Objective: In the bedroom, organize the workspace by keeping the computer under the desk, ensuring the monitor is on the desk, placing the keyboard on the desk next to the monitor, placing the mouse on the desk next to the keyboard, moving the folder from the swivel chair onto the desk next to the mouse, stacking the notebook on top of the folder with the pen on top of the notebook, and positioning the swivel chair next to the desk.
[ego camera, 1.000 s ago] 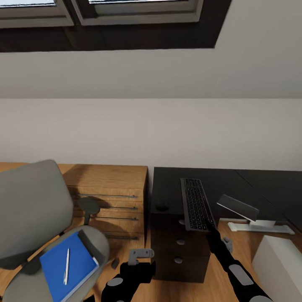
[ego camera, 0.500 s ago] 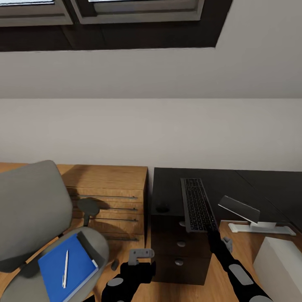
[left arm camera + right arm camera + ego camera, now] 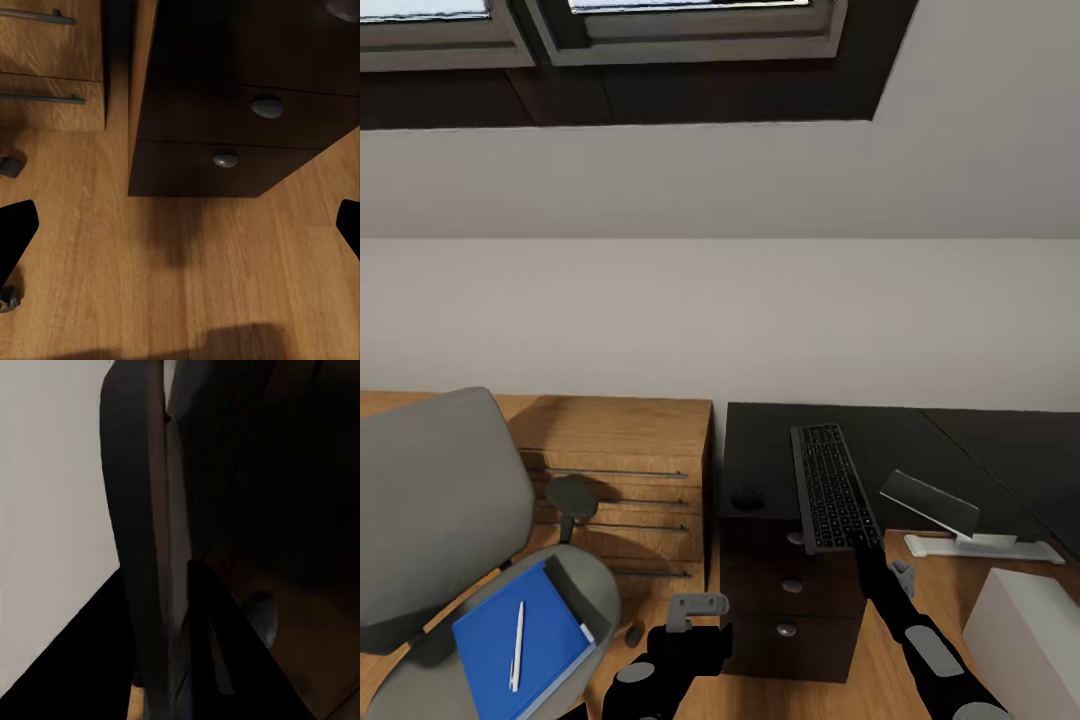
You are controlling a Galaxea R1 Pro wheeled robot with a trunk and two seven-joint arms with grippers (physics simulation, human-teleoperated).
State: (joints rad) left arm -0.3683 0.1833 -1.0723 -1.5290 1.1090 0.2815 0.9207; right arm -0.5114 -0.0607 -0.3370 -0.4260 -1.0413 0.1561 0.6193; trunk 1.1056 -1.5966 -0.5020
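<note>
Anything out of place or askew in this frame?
Yes. The monitor sits askew at the front of the desk, and the keyboard sticks out past the desk's front edge, with the right gripper at its near end.

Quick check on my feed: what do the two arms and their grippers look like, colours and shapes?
Both arms are glossy black, built of rounded segments with light grey oval panels. The left gripper is a light grey blocky bracket on a black wrist. At the right gripper, a small grey bracket sits beside slim black fingers. In the left wrist view the fingertips show as plain black. No cables or markings visible.
</note>
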